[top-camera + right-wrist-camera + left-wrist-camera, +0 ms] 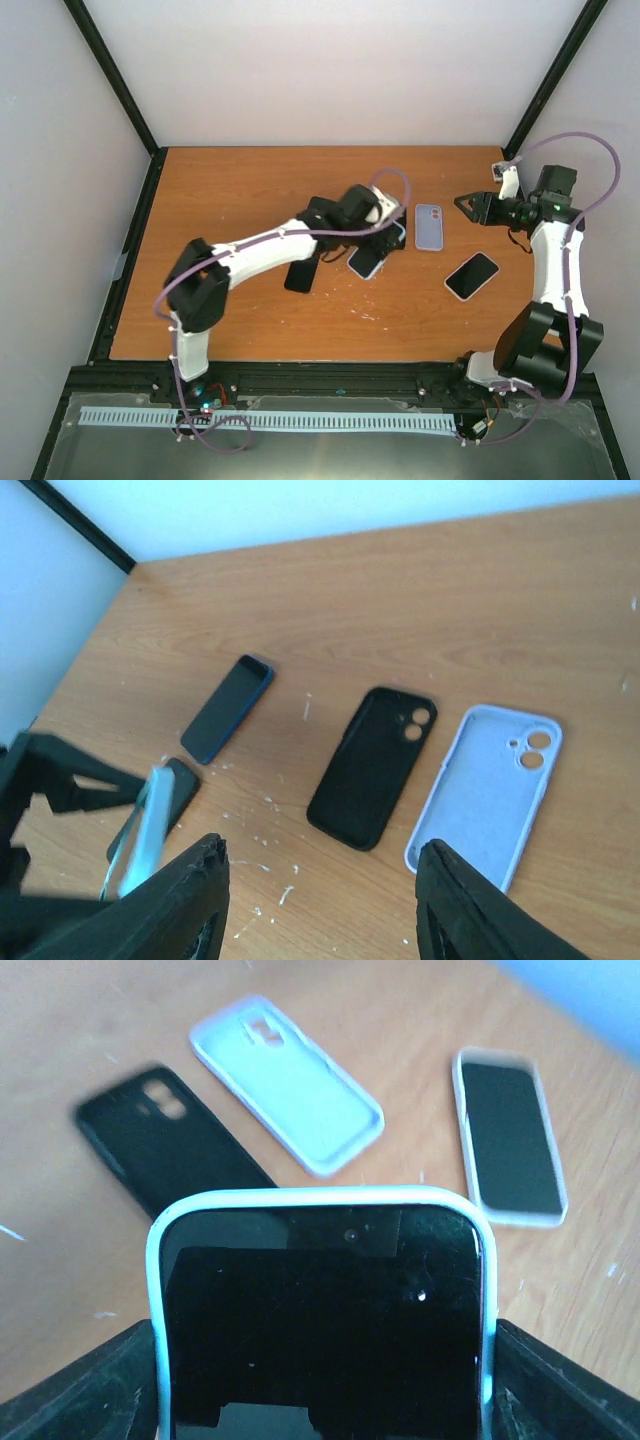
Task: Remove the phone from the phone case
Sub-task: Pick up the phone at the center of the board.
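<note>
Pinching the cased phone (320, 1330) by its long edges, the left fingers (70, 1395) hold it tilted above mid-desk (230, 200); the right fingers (170, 900) hang spread, empty. Phone looks stiff, slippery; its pale-blue case (155, 1260) probably flexes, so peel a corner.

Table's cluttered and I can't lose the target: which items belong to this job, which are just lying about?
Job: phone in light-blue case, clamped in left gripper; right gripper, open and empty.
Lying about: empty lavender case, empty black case, dark blue phone, white-edged phone.
</note>
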